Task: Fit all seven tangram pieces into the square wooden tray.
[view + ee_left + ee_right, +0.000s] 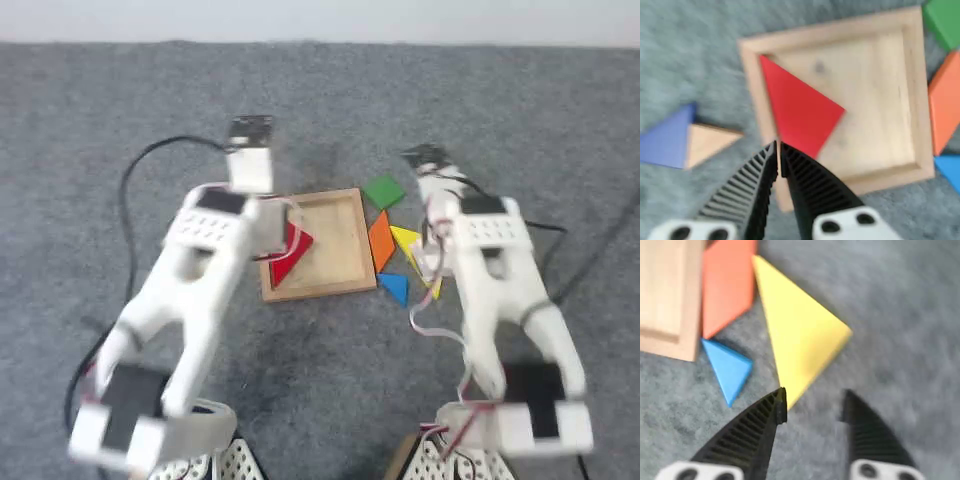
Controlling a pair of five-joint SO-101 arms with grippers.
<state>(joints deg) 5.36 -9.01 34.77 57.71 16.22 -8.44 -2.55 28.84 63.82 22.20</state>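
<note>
- Your left end effector [778, 147] has its two fingers pressed almost together with only a sliver of a gap and nothing between them. The tips sit over the tray's rim, right at one sharp corner of the red triangle [800, 112].
- The red triangle lies flat inside the tray [751, 90]. Its long edge runs along the wall on the left arm's side, and its square corner points toward the tray's middle.
- Outside that wall, in your left wrist view, a tan triangle [707, 142] touches a dark blue triangle [667, 140] on the surface [330, 380].
- Your right end effector [815, 402] is spread wide and holds nothing. It hangs above the grey surface, with one fingertip just beside a sharp corner of the yellow triangle [800, 335].
- The yellow triangle lies flat outside the tray. Its long edge runs away from the end effector, and its square corner points away from the tray.
- Between it and the tray lies the orange parallelogram [727, 285], its long axis roughly parallel to the tray wall.
- The light blue triangle [730, 367] lies near the tray's corner, and the green square [383, 192] lies off the far corner.
</note>
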